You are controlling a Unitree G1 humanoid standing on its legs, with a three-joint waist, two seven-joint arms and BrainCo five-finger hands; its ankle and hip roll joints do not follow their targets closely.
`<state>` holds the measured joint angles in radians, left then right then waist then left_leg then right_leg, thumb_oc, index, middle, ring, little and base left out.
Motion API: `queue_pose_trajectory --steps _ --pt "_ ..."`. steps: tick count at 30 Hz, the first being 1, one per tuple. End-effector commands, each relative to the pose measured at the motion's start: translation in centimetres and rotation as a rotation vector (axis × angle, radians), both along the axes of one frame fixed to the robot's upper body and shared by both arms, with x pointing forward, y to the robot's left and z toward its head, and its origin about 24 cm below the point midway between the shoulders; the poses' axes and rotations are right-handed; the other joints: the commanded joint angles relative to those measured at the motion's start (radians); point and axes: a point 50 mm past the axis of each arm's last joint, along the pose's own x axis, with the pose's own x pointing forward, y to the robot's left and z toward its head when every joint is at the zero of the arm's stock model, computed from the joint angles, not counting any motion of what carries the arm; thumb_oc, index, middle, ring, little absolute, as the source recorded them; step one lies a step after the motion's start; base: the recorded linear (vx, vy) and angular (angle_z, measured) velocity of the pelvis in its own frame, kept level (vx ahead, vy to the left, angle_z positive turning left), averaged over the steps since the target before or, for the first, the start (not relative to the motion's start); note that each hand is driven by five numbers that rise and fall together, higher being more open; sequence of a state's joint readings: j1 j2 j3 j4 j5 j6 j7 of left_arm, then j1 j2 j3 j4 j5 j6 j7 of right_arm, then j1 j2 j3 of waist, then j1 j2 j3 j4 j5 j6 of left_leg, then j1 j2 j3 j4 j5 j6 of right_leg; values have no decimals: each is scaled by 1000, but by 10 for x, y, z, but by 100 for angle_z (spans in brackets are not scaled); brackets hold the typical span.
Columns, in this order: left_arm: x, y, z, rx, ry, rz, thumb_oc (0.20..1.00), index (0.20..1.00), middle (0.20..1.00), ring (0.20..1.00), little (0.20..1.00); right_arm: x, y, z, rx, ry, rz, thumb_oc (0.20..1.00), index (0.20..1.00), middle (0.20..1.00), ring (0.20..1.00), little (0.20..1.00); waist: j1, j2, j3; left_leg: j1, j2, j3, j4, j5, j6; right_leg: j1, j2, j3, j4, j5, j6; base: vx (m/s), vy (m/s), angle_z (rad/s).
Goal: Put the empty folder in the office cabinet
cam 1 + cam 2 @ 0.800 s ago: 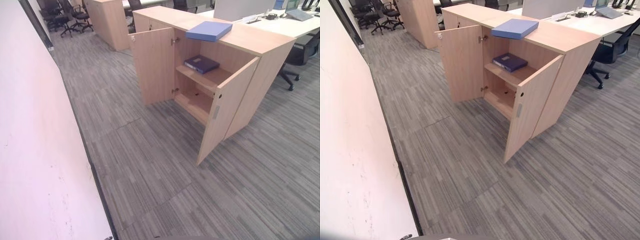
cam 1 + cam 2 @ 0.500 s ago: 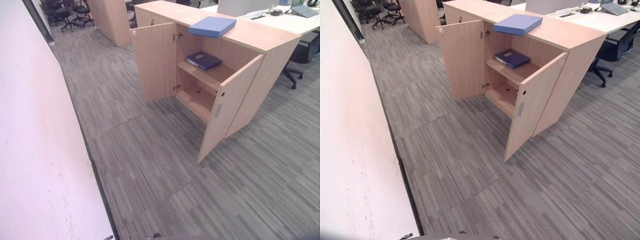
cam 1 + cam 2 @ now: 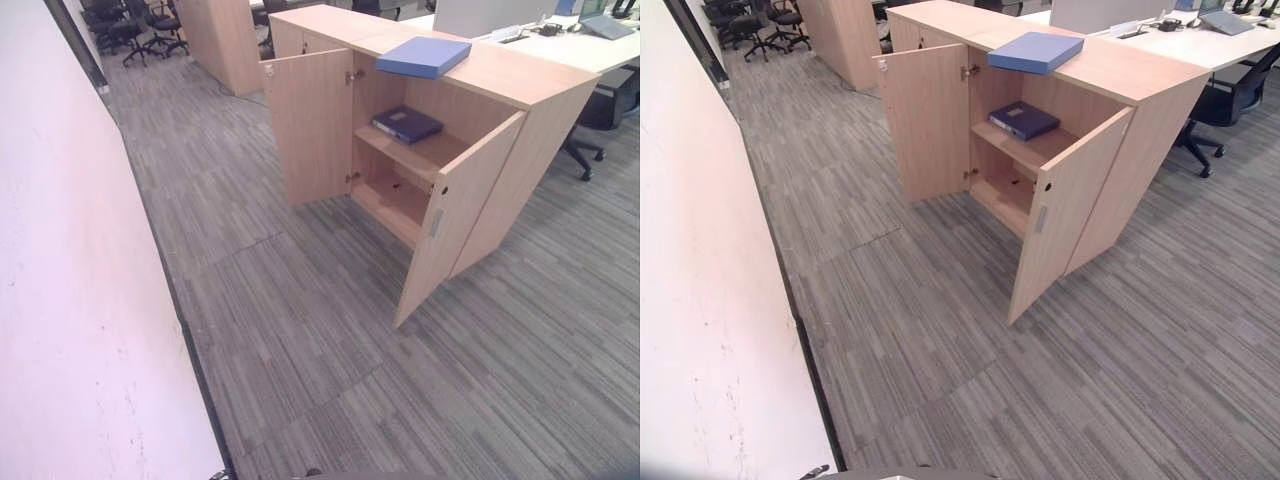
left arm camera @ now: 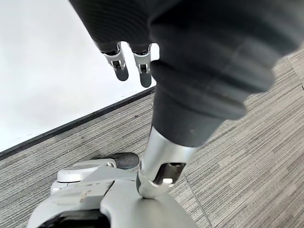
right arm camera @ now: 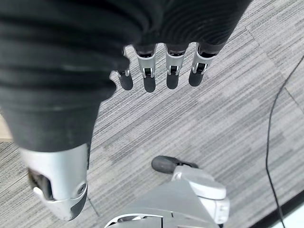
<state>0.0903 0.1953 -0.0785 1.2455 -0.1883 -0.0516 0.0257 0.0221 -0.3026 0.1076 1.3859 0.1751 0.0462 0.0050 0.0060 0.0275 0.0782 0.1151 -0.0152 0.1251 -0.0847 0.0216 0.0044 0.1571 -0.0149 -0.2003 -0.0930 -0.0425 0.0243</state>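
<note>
While both hands' fingers point(image 5: 156, 78) hang relaxed, the folder point(image 3: 423, 56) lies atop the cabinet point(image 3: 520, 85), doors open.

Left hand point(image 4: 130, 61) fingers relaxed, empty; right hand point(image 5: 161, 71) likewise

Cabinet point(image 3: 520, 90): ahead, both doors open.
Folder point(image 3: 424, 56): flat on cabinet top.
Binder point(image 3: 405, 124): on upper shelf inside.
Wall point(image 3: 70, 300): along left.
Desk point(image 3: 1200, 42): behind cabinet.
Chairs point(image 3: 125, 25): far left rear.
</note>
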Motion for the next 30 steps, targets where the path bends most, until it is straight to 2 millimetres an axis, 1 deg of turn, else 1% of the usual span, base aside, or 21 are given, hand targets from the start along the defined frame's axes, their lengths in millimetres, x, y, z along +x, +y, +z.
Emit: queue_pose_trajectory --steps 1,3,4,5,9,20,30 --pt "6 -13 -3 -36 9 -50 1000 1000 1000 1000 1000 5 -15 5 -36 34 11 1000 1000 1000 1000 1000 1 -15 -29 1 37 -13 -3 -39 -76 -34 -78 -31 6 98 115 0 0 0" --pt "6 -13 -3 -29 14 -72 1000 1000 1000 1000 1000 6 -15 6 -37 32 13 1000 1000 1000 1000 1000 1 -15 -30 1 37 -13 -3 -39 -77 -34 -78 -30 6 98 115 0 0 0" --pt "6 -14 -3 -16 29 -133 1000 1000 1000 1000 1000 8 -15 6 -35 28 17 1000 1000 1000 1000 1000 0 -16 -31 3 37 -13 -3 -40 -76 -33 -78 -30 6 98 115 0 0 0" --pt "7 -14 -3 -10 32 -152 1000 1000 1000 1000 1000 8 -14 6 -35 28 18 1000 1000 1000 1000 1000 -1 -16 -31 3 37 -13 -3 -40 -77 -33 -79 -30 6 99 116 0 0 0" --pt "7 -14 -3 8 43 -194 1000 1000 1000 1000 1000 10 -12 5 -31 20 21 1000 1000 1000 1000 1000 -2 -15 -34 4 38 -12 -3 -43 -77 -33 -79 -29 6 97 115 0 0 0" --pt "13 -12 -2 32 35 -249 1000 1000 1000 1000 1000 15 -9 4 -31 10 40 1000 1000 1000 1000 1000 -2 -19 -39 5 40 -15 -3 -45 -77 -32 -79 -32 6 96 116 0 0 0" --pt "13 -11 -2 38 37 -267 1000 1000 1000 1000 1000 15 -9 5 -33 8 49 1000 1000 1000 1000 1000 -6 -20 -34 2 39 -15 -3 -46 -78 -35 -78 -29 6 98 117 0 0 0"
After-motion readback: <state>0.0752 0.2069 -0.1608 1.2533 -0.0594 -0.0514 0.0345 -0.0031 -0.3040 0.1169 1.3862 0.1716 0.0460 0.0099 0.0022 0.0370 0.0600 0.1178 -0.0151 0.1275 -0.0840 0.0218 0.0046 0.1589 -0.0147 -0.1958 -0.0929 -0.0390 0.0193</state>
